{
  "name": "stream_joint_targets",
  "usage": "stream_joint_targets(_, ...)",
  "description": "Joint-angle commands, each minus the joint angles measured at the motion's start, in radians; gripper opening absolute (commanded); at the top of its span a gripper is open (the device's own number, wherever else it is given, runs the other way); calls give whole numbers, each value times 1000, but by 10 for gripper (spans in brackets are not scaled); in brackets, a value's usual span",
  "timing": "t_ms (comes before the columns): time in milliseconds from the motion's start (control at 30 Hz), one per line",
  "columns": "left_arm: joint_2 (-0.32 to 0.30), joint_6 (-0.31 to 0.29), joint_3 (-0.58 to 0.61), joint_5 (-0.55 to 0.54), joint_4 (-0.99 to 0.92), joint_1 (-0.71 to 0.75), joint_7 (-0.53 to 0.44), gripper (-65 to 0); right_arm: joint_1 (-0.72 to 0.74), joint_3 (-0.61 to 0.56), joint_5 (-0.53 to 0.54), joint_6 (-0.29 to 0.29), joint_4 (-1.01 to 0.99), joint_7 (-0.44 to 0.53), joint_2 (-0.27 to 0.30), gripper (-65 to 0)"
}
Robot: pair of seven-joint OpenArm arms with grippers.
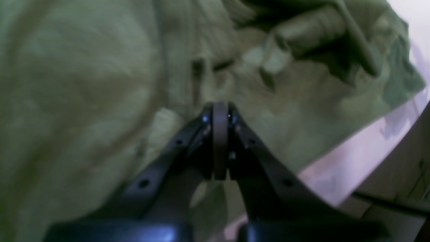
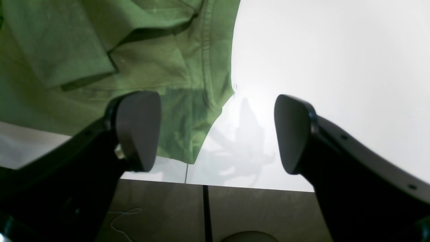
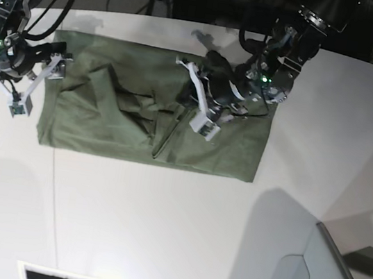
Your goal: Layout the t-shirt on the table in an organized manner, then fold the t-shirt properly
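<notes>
Your left hand (image 1: 220,111) sits pinched tight over the olive t-shirt (image 3: 130,96), perhaps nipping cloth in the blur; your right hand (image 2: 216,131) gapes wide, sleeve hem beneath it, on the white surface (image 3: 159,227).

Left gripper (image 1: 220,111) jaws pressed fully together, nothing visible between them, arm reaching low. Right gripper (image 2: 216,129) jaws spread wide, gap between them empty.
</notes>
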Motion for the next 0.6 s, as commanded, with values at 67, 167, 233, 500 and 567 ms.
stream_joint_targets(67, -26, -11, 87, -16, 88, -26, -27, -650, 11, 0, 1, 3, 12, 10, 7, -155)
stream_joint_targets(167, -49, -11, 102, -16, 167, -22, -27, -650, 11, 0, 1, 3, 12, 10, 7, -155)
stream_joint_targets(233, -70, -11, 101, -16, 215, -17, -27, -650, 11, 0, 1, 3, 12, 10, 7, -155)
stream_joint_targets(500, -89, -6, -21, -8, 135, -12, -27, -650, 10, 0, 1, 3, 12, 10, 7, -155)
stream_joint_targets(567, -89, -6, -21, -8, 109, -12, -27, -650, 10, 0, 1, 3, 12, 10, 7, -155)
